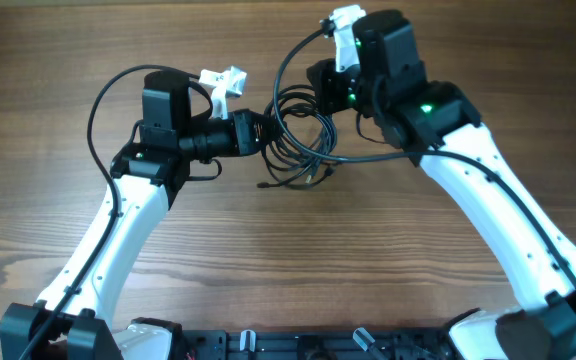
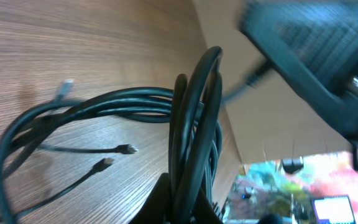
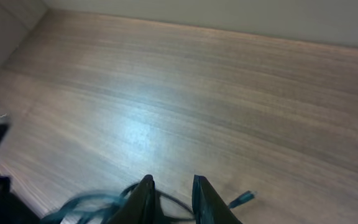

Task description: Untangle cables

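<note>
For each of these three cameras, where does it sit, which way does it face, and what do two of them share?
Overhead: fixed above the brown wooden table, facing straight down; white left arm, white right arm, left gripper and right gripper meet at the tangled thin black cables.
Left wrist: well above the table, facing along its own fingers, clamped on the cables.
Right wrist: higher, facing left and down over the table; its fingers stand apart.
Shared: all three show cables and table.
</note>
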Robot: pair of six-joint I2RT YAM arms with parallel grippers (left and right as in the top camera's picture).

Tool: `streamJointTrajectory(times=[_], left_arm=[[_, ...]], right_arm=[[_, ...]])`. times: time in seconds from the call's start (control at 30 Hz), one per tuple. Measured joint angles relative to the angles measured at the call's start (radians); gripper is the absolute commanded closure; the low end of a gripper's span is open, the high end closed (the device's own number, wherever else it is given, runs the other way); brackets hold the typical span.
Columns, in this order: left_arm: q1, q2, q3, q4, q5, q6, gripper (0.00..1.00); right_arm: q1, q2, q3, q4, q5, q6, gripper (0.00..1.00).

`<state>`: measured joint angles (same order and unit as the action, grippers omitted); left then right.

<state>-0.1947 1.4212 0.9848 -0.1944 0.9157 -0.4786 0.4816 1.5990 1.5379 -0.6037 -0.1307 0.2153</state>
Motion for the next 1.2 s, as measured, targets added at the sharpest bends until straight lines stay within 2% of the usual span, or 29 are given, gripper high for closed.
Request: streamJointTrajectory(times=[0.2,0.27,0.47,0.53,0.57,0.63,0.67,0.87,1.0,1.07,1.17,1.2], left_arm=[[0.000,0.000,-0.001,0.188,-0.076,-0.262,0.96],[0.000,0.000,-0.001,0.215,-0.082,-0.381,0.96],[0.000,0.000,-0.001,0.224,-0.080,-0.576,0.96],[0.000,0.000,-0.002,0.256,-0.059,-0.633,0.96],[0.000,0.000,-0.006,0.296,-0.046,-0.648,0.96],[0.000,0.001,-0.007,0.382,-0.010,-0.695,0.96],[0.001,0.002,-0.008,0.419,0.000,-0.714,0.96],[0.005,0.002,-0.008,0.452,-0.016,-0.746,0.96],[0.000,0.002,-0.008,0.454,-0.120,-0.766,0.96],[0.000,0.002,-0.006,0.409,-0.197,-0.821,0.96],[0.000,0.002,-0.003,0.296,-0.339,-0.963,0.96],[0.000,0.002,-0.001,0.222,-0.406,-1.088,0.96]], right_arm=[[0.008,-0.055,0.006,-0.141,-0.090,0.061,0.96],[0.028,-0.048,0.006,-0.141,-0.098,0.072,0.96],[0.080,0.030,0.006,-0.117,-0.105,0.121,0.95],[0.079,0.066,0.006,-0.113,-0.105,0.147,0.79],[0.078,0.076,0.006,-0.111,-0.104,0.153,0.64],[0.075,0.084,0.006,-0.107,-0.105,0.163,0.42],[0.073,0.084,0.008,-0.106,-0.105,0.164,0.38],[0.032,0.038,0.017,-0.114,-0.128,0.167,0.34],[-0.024,-0.070,0.026,-0.158,-0.127,0.189,0.33],[-0.023,-0.095,0.034,-0.199,-0.128,0.192,0.33],[-0.021,-0.095,0.034,-0.216,-0.129,0.193,0.33],[-0.015,-0.095,0.034,-0.219,-0.131,0.193,0.33]])
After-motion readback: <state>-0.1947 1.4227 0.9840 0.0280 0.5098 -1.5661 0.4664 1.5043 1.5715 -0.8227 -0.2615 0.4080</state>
